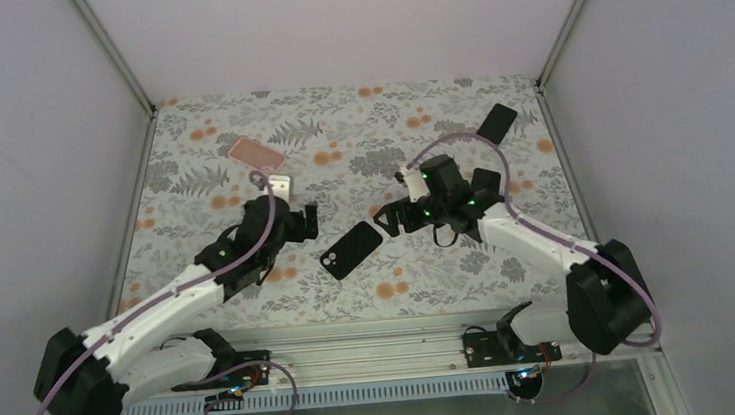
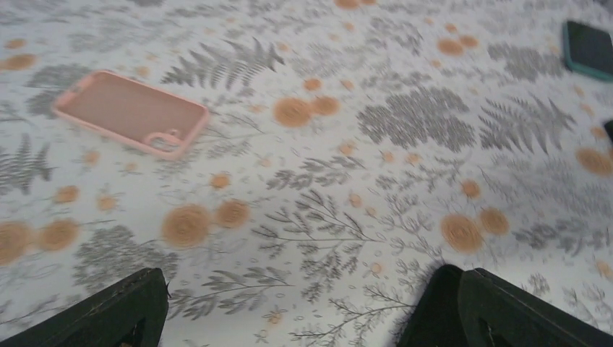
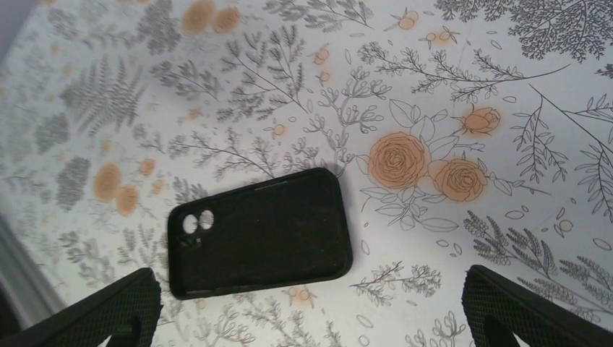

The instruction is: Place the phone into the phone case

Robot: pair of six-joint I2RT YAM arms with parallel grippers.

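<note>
- Jaws of the left gripper stand wide apart above the floral table, holding and touching nothing
- Right gripper is spread just as wide and is also empty; it hovers with the black phone case at 8 o'clock from its fingertips
- Black phone case is matte with rounded corners, and the table pattern shows through two camera holes
- From above it lies flat between both grippers, long axis 8 to 2 o'clock, camera end toward 8
- Phone, dark with a teal edge, lies flat at 2 o'clock from the right gripper, well apart, on a similar axis
- Pink case lies at 11 o'clock from the left gripper
</note>
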